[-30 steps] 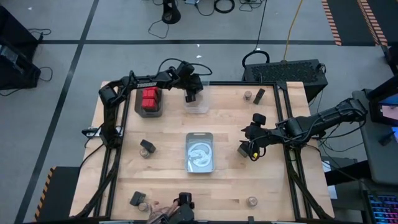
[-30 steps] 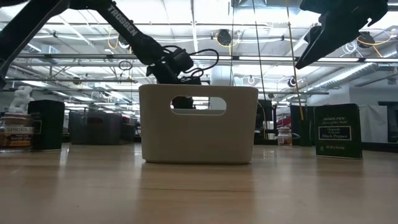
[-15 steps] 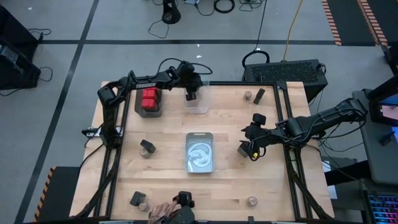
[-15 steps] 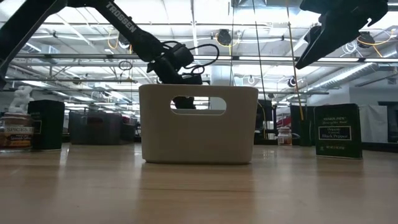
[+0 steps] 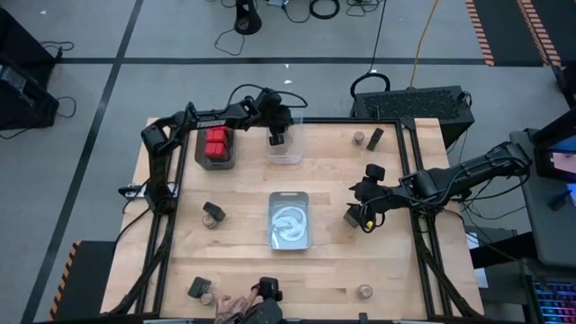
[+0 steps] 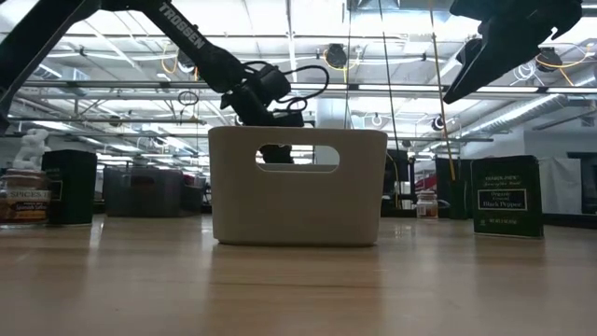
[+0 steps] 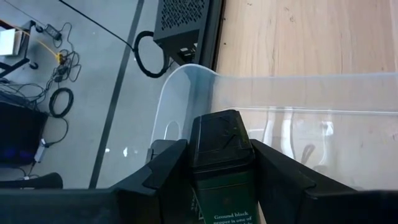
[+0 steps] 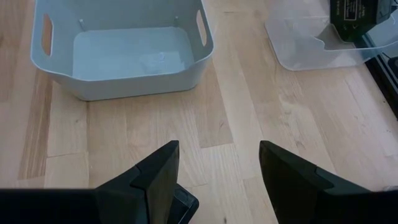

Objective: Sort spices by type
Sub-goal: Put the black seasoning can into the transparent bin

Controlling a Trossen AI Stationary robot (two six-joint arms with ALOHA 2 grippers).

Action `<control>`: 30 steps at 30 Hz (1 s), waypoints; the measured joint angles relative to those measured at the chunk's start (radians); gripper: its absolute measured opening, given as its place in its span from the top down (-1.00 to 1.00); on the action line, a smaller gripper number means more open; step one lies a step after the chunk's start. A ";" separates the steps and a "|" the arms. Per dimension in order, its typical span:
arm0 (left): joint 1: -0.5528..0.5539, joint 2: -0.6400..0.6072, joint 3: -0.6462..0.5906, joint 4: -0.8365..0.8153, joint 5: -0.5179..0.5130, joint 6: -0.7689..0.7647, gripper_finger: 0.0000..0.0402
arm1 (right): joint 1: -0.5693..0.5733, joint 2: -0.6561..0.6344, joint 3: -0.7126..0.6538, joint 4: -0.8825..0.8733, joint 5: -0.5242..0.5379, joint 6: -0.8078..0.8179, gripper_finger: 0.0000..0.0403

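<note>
Left wrist view: left gripper (image 7: 219, 171) clamping black pepper tin (image 7: 219, 155), label reading "Ground black pepper", hanging over clear bin (image 7: 298, 106) at table's far edge. Placing step under way, by my reading; next move calling for lowering tin inside bin walls, then releasing. Right gripper (image 8: 214, 168) waiting beside grey tub (image 8: 118, 56), fingers spread, holding nothing. Low view: another tin (image 6: 506, 196) reading "Black Pepper".
</note>
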 joint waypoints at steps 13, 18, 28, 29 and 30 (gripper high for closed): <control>0.001 0.000 0.000 -0.007 0.012 0.029 -0.14 | 0.000 0.000 0.000 0.000 0.000 -0.002 -0.02; -0.002 0.000 0.000 -0.008 -0.020 0.033 -0.41 | 0.000 0.000 0.000 0.000 0.000 0.000 -0.02; -0.026 0.000 0.000 -0.047 -0.054 0.101 -0.47 | 0.000 0.000 0.000 0.000 0.000 0.001 -0.02; -0.030 0.000 0.000 -0.062 -0.069 0.117 -0.47 | 0.000 0.000 0.000 0.000 0.000 0.001 -0.02; -0.034 0.000 0.000 -0.072 -0.083 0.133 -0.47 | 0.000 0.000 0.000 0.000 0.000 0.001 -0.02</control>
